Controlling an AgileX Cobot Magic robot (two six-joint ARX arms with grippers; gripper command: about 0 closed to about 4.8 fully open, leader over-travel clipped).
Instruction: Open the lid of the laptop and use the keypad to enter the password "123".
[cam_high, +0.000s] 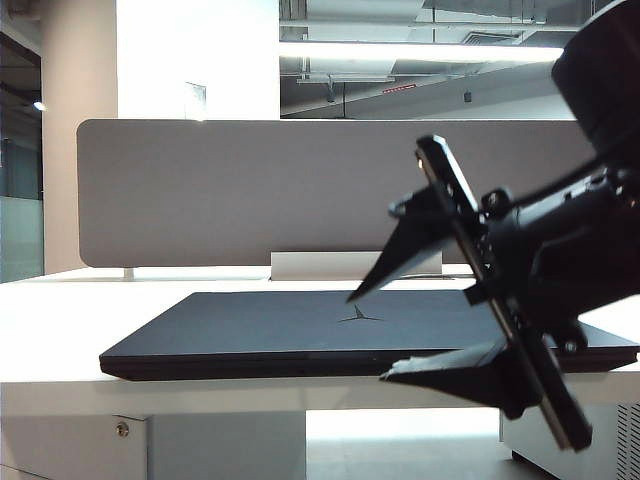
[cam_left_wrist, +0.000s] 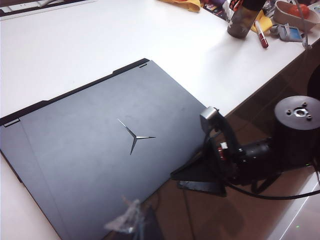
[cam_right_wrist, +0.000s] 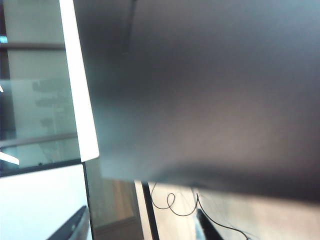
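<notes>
Nearest the exterior camera, the right gripper (cam_high: 385, 335), black with two pointed triangular fingers (cam_high: 410, 250), hangs at the front right edge of the large slim black laptop (cam_high: 300, 335), one finger above the lid's level and one below the front edge, jaws spread wide and holding nothing. The laptop lies closed and flat on the white tabletop (cam_high: 60, 320), its thin matte black lid (cam_left_wrist: 100, 150) with the Y-shaped emblem (cam_left_wrist: 134, 136) facing up. A wide grey rounded-corner divider board (cam_high: 250, 190) stands behind the laptop. The left gripper (cam_left_wrist: 130, 220) shows only as a blurred tip over the laptop's near edge; it is fully closed.
</notes>
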